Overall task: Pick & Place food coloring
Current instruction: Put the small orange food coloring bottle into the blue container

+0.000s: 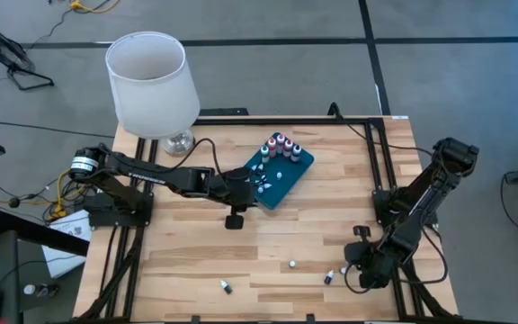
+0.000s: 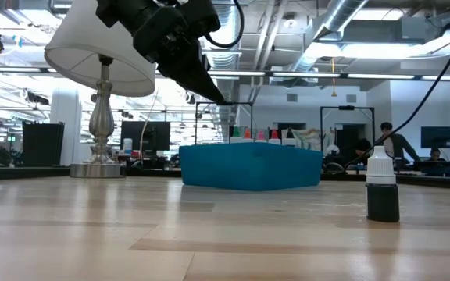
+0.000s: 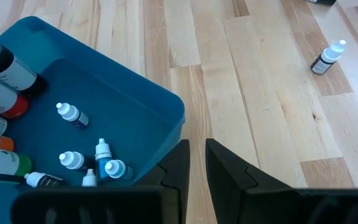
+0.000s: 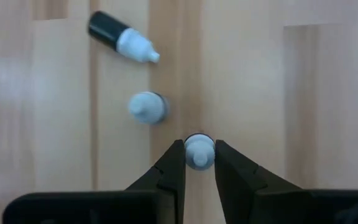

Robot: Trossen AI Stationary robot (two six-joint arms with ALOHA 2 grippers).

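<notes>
Item: right end effector [image 4: 199,163] pinching a tiny white-capped upright bottle [image 4: 198,150]; we fear slippage (neighbouring bottle [image 4: 146,107] close). Left end effector [image 3: 196,163] narrow, empty, over teal plastic tray [image 3: 135,93].

This is a robotics lab set up in an open-plan, industrial office; the low view shows exposed ceiling ducts [image 2: 350,23] and pipes, strip lights, rows of monitors [image 2: 437,137] and seated people [image 2: 398,145] at desks beyond the far edge of the bench [image 1: 268,243]; the high view shows a grey floor [image 1: 268,67] marked with dark tape lines, cables trailing near the bench's left edge, and a black metal frame [image 1: 380,148] bolted around the pale wooden bench; a table lamp [image 1: 151,85] stands at its far left corner.
</notes>
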